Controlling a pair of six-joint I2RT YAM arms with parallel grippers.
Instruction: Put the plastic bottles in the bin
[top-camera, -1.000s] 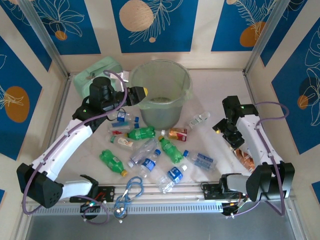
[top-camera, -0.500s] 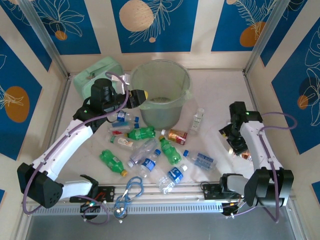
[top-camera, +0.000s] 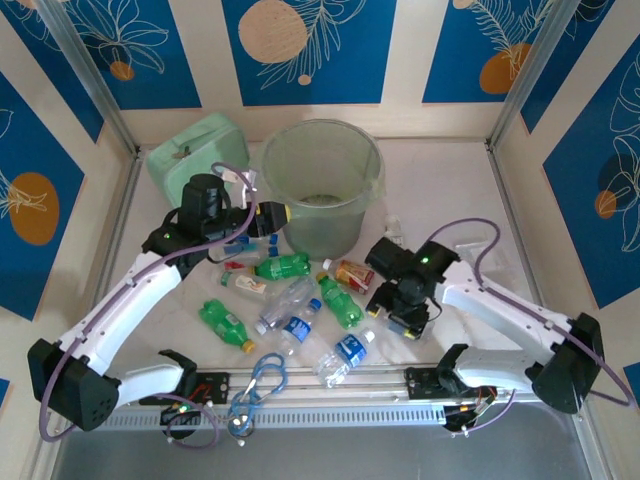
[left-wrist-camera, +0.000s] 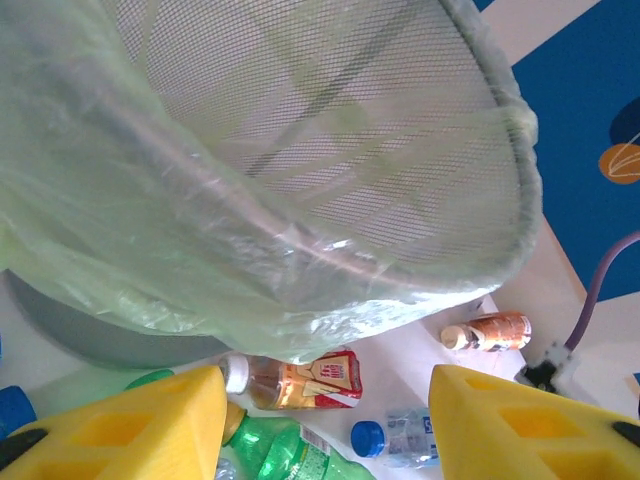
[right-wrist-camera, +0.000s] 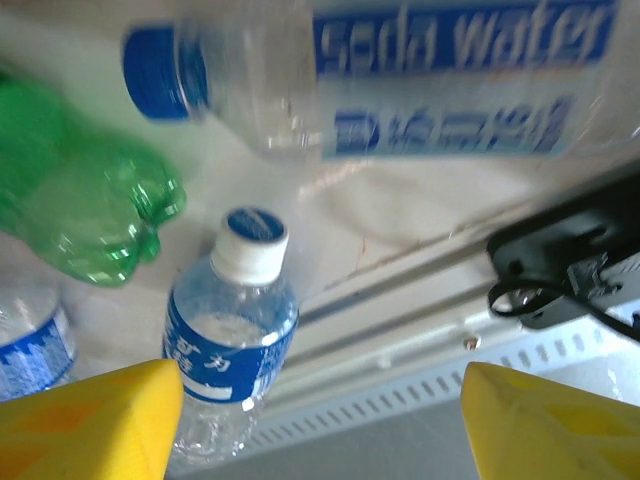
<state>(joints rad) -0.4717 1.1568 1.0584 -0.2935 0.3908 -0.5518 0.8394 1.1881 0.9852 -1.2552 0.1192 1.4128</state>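
The bin (top-camera: 322, 226) stands at the back middle; in the left wrist view the bin (left-wrist-camera: 300, 180) looms close above. My left gripper (top-camera: 278, 215) hangs by its left wall, open and empty (left-wrist-camera: 325, 430). Several plastic bottles lie in front: a green one (top-camera: 283, 267), a brown one with a red label (left-wrist-camera: 300, 380), clear blue-labelled ones (top-camera: 298, 330). My right gripper (top-camera: 405, 318) hovers low over the front bottles, open (right-wrist-camera: 320, 430). A clear soda-water bottle (right-wrist-camera: 400, 80) lies ahead of its jaws and a blue-labelled bottle (right-wrist-camera: 230, 340) by its left finger (right-wrist-camera: 90, 420).
A mint-green zip case (top-camera: 195, 150) sits at the back left behind the left arm. A blue looped tube lies on the front rail (top-camera: 340, 385). Another brown bottle (left-wrist-camera: 490, 332) lies right of the bin. Patterned walls close in the table.
My right arm swung from the right side in to the front middle over the bottles. My left gripper drew back from the bin's rim, sank beside its wall and opened wider.
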